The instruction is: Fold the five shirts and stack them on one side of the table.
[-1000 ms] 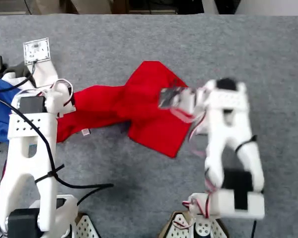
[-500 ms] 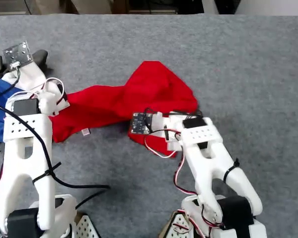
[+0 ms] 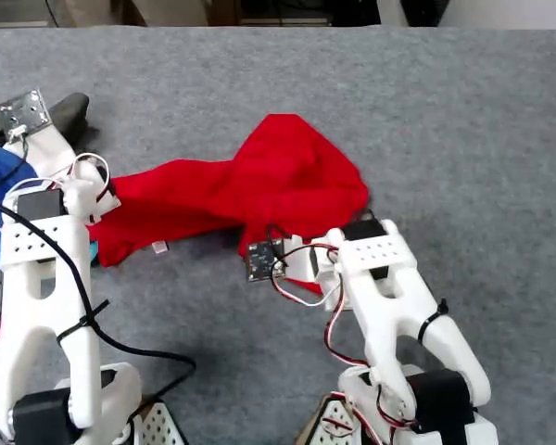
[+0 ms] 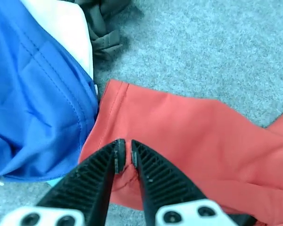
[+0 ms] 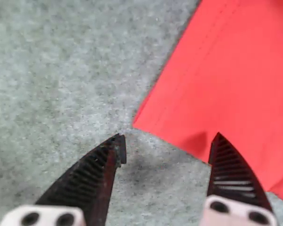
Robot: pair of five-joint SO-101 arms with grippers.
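Step in hand: judging by the layout, spreading the red shirt (image 3: 278, 176) flat before any fold is made.
Red shirt: lies bunched mid-table on the grey felt table (image 3: 463, 111), one long part trailing toward the left arm, a wider crumpled part beside the right arm.
Left gripper (image 4: 125, 153): jaws closed to a sliver over the shirt's narrow end, apparently pinching a small ridge of red cloth.
Right gripper (image 5: 170, 139): jaws spread wide, holding nothing, straddling the shirt's near corner, one finger over bare felt, the other over red cloth.
Doing it well: lower the right jaws until the lower finger slides under the corner's hem, take both layers, then draw the two grips apart evenly so the cloth tightens without twisting.
Watch for: the left pinch looks shallow and could slip under tension.
Left arm pose: stretched forward along the table's left side, wrist pointed down at the cloth.
Right arm pose: bent inward, wrist turned toward the left arm, low over the hem.
Neighbours: blue shirt (image 4: 33, 94), white shirt (image 4: 66, 28) and dark olive shirt (image 4: 101, 19) are heaped just beside the left grip; keep them out of the pull.
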